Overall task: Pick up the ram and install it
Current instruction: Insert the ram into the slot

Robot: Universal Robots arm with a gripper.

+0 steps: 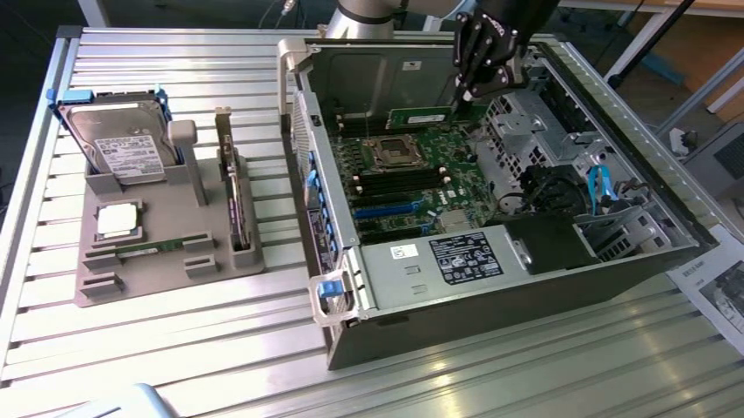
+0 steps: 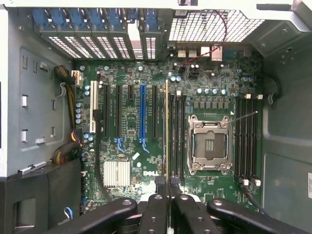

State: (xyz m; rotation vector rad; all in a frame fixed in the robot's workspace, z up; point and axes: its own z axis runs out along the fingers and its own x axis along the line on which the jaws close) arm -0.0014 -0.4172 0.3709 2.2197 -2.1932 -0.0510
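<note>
We see the arm point(image 1: 361, 16) coming down from the far edge of the scene into the open computer case point(image 1: 489, 292), with its wrist tipped so that the gripper point(image 1: 465, 97) points down at the motherboard point(image 1: 407, 187). The pincer is clenched on the ram point(image 1: 421, 116), grasping the green strip by its upper edge. The strip hangs level above the board's far part, apart from it. From the wrist we look straight down the strip's thin edge between the two black fingers point(image 2: 155, 209). It runs parallel with the black memory slots point(image 2: 178, 136) just beside the processor socket point(image 2: 209, 145). The case's far wall rises close behind the ram, and the drive cage point(image 1: 524, 122) stands just beside the gripper on the exterior view's right. Towards the near side the board lies open. Well apart, on the exterior view's left, a grey tray point(image 1: 163, 283) on the slatted table point(image 1: 174, 52) carries a second green strip point(image 1: 149, 249).
</note>
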